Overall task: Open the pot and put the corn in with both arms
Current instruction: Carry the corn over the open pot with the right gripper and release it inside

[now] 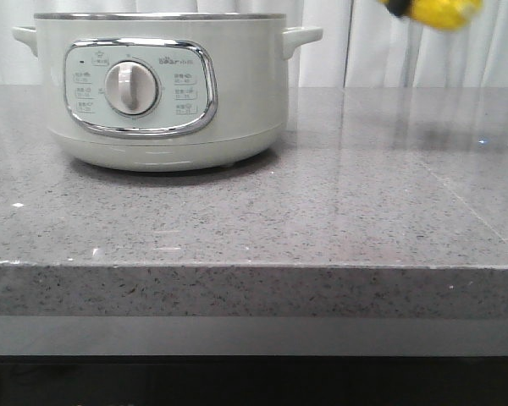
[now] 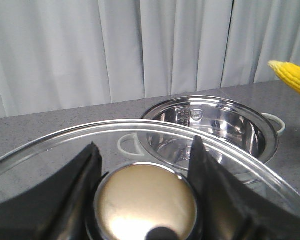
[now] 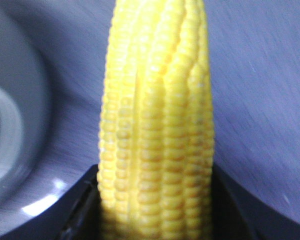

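Observation:
The pale cream-green pot [image 1: 161, 85] stands open at the back left of the counter; its shiny steel bowl shows in the left wrist view [image 2: 210, 125]. My left gripper [image 2: 145, 175] is shut on the gold knob [image 2: 146, 202] of the glass lid [image 2: 50, 145] and holds the lid off to the side of the pot. My right gripper [image 3: 157, 200] is shut on the yellow corn [image 3: 157, 115], held high in the air right of the pot. The corn shows at the top right of the front view [image 1: 440, 12] and at the edge of the left wrist view [image 2: 291, 76].
The grey speckled counter [image 1: 322, 211] stretches in front of and right of the pot, with its front edge [image 1: 254, 266] near. White curtains [image 1: 423, 42] hang behind. A pot side handle [image 2: 130, 145] shows under the lid.

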`<state>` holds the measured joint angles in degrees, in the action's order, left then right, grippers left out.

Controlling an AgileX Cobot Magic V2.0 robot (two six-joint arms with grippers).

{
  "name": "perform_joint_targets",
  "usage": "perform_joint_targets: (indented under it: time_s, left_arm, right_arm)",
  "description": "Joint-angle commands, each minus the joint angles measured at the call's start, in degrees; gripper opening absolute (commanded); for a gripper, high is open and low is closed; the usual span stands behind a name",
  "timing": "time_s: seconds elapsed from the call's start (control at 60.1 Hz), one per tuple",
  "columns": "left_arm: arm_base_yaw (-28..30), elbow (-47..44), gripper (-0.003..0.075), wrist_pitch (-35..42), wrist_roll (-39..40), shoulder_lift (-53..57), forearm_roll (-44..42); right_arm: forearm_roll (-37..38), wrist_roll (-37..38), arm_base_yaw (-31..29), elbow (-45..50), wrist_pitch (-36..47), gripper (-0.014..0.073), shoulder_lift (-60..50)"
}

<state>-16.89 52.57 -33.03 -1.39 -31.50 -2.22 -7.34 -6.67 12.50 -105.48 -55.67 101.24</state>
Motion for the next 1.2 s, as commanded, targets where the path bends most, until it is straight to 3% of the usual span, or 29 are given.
perform_joint_targets:
  time_s: [0.0,0.2,0.483,0.616,0.883,1.182]
  left_arm:
    - [0.1,2.1,0.0197,9.4,0.0,0.2,-0.7]
    - [0.1,2.1,0.0197,9.8,0.0,0.2,-0.7]
    - [0.1,2.1,0.0197,10.8,0.0,0.2,-0.7]
    - [0.1,2.1,0.0197,10.8,0.0,0.2,-0.7]
    - [0.1,2.1,0.0197,10.8,0.0,0.2,-0.8]
    - [0.1,2.1,0.0197,11.1,0.0,0.2,-0.8]
  right_arm:
    - [-4.2,-2.5,3.4,-7.5,1.7,0.0301,-2.7]
    - [-9.1,-4.9,11.5,-15.8,4.7,0.0301,0.5]
    - [-9.4,-5.0,18.6,-20.3,5.4,0.0301,8.5]
    - [-9.4,-5.0,19.3,-20.4,5.0,0.0314,10.9]
    - [-8.7,-5.0,19.3,-20.4,3.1,0.0549,12.8]
    - [-8.7,-3.3,19.2,-20.9,0.7,0.0556,6.8]
